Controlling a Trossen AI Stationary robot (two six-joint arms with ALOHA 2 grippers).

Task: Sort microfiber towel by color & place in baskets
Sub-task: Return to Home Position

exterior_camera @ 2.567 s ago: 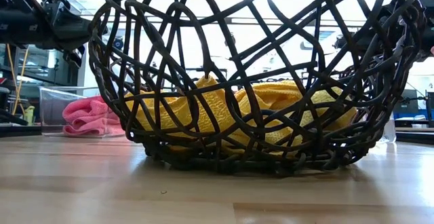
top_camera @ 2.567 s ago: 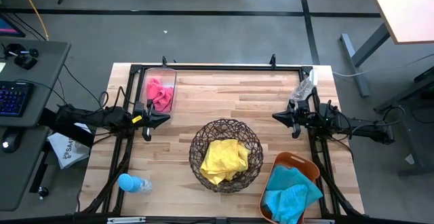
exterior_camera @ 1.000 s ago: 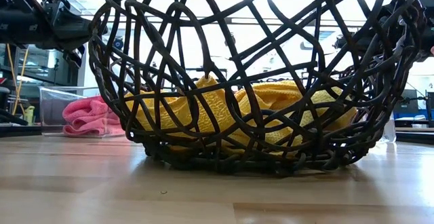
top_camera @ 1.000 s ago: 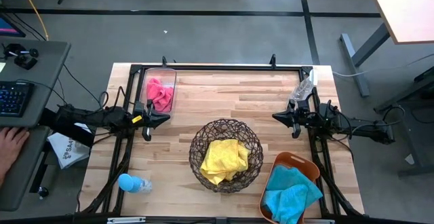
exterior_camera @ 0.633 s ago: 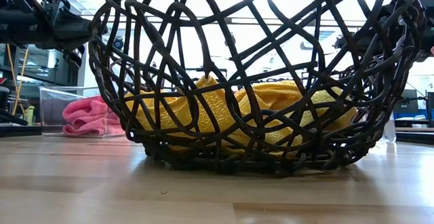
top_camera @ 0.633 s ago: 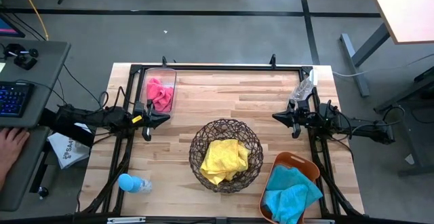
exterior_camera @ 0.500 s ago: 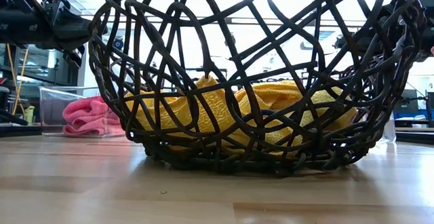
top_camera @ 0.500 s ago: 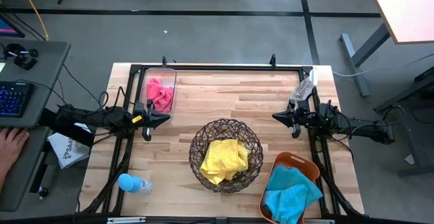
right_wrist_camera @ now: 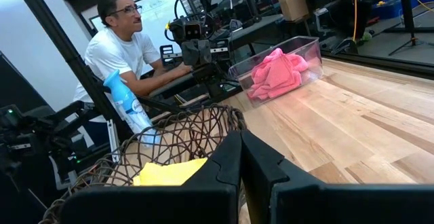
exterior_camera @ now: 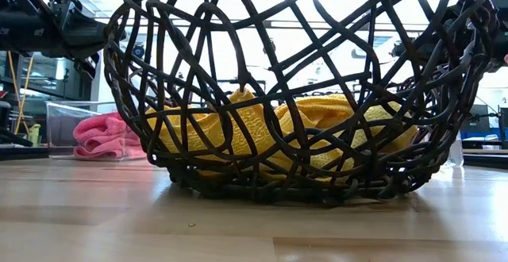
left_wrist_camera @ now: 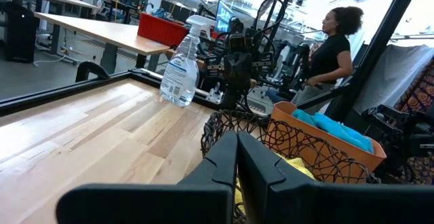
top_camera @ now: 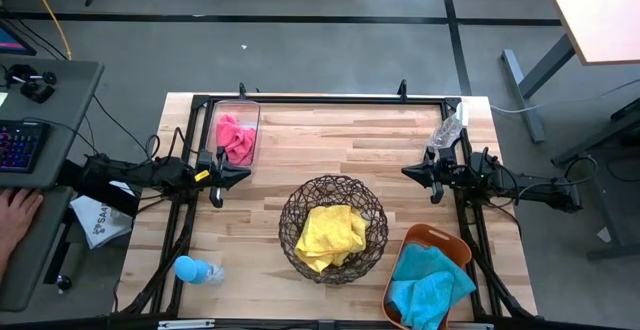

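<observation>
A pink towel [top_camera: 236,138] lies in the clear rectangular bin [top_camera: 241,107] at the table's far left. A yellow towel [top_camera: 330,235] sits in the round dark wire basket [top_camera: 333,188] near the table's middle. A teal towel [top_camera: 430,285] fills the salmon-orange tub [top_camera: 432,235] at the near right corner. My left gripper [top_camera: 246,176] waits shut at the left edge, just near of the clear bin. My right gripper [top_camera: 405,171] waits shut at the right edge, above the table. In the low view the yellow towel [exterior_camera: 317,127] shows through the basket's wires.
A clear spray bottle [top_camera: 447,128] stands at the far right corner and a light-blue bottle [top_camera: 194,269] lies at the near left. A black frame [top_camera: 320,98] borders the table. A person's hand [top_camera: 12,217] rests at a desk left of the table. People show beyond the table.
</observation>
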